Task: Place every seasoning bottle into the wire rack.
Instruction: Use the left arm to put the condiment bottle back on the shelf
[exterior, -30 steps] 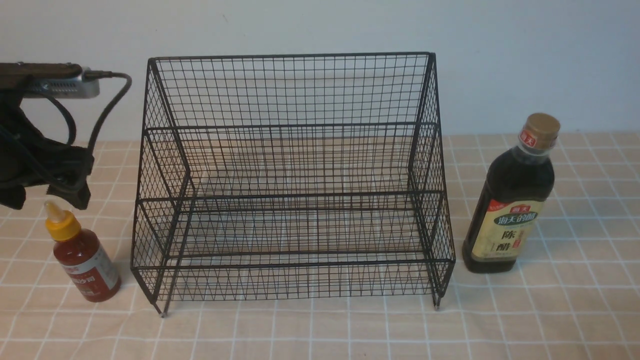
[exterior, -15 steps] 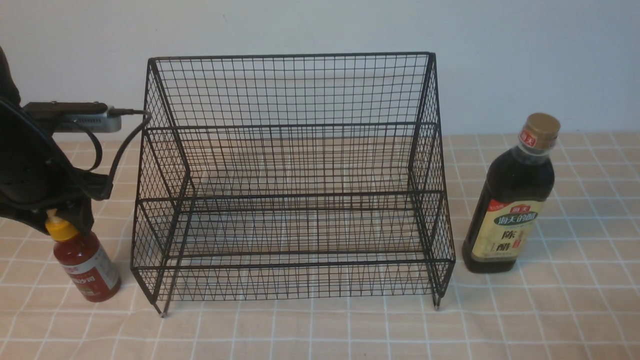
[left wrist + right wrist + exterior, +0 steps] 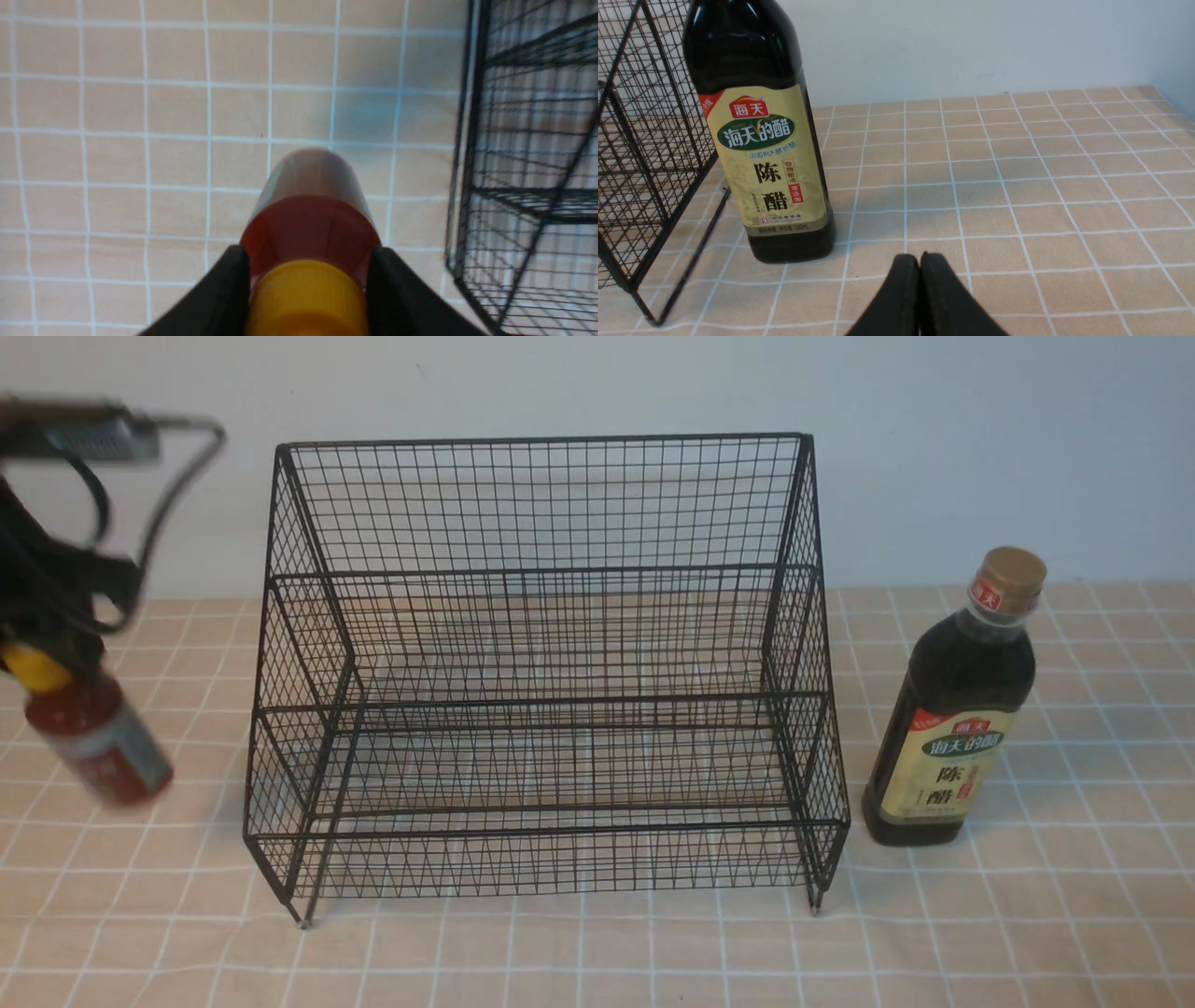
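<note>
My left gripper point(image 3: 42, 658) is shut on the red-sauce bottle point(image 3: 98, 742) at its yellow cap and holds it tilted above the cloth, left of the wire rack point(image 3: 546, 569). In the left wrist view the fingers point(image 3: 224, 284) clamp the bottle point(image 3: 310, 210) by its yellow cap, the rack point(image 3: 523, 186) beside it. The vinegar bottle point(image 3: 952, 709) with gold cap stands upright right of the rack. My right gripper point(image 3: 920, 259) is shut and empty, low over the cloth in front of the vinegar bottle point(image 3: 761, 140). The right gripper does not show in the front view.
The checked peach tablecloth point(image 3: 597, 952) covers the table. A white wall point(image 3: 980, 448) stands close behind the rack. My left arm's cables and wrist camera point(image 3: 84, 439) hang at the far left.
My left gripper came down over the red-sauce bottle's cap, closed on it and lifted it up and to the left. The rack and vinegar bottle have not moved.
</note>
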### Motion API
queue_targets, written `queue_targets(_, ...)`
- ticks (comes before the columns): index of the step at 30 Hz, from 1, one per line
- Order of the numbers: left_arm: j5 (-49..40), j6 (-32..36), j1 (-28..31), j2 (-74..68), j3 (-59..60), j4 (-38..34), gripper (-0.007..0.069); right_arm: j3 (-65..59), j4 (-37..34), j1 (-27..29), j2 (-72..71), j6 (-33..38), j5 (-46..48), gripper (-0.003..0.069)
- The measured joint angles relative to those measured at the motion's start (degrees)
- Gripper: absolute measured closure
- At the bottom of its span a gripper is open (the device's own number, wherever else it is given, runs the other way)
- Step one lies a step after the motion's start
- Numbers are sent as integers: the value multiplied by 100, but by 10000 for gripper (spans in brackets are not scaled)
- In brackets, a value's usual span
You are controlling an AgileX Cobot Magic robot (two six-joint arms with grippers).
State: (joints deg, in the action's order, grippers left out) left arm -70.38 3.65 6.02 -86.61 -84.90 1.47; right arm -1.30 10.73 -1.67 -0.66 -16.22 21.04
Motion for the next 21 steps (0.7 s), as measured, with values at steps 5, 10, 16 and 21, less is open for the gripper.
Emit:
queue_targets(5,-107,-16,-216,1058,-46,-278,337,0,0,0,0,0,0,673)
queue_targets(10,-312,-298,-841,1543,-46,-462,337,0,0,0,0,0,0,673)
queue_targets(16,-308,-669,-1712,1355,-46,-499,337,0,0,0,0,0,0,673)
queue_targets(21,-286,-766,-2091,693,-46,-499,337,0,0,0,0,0,0,673)
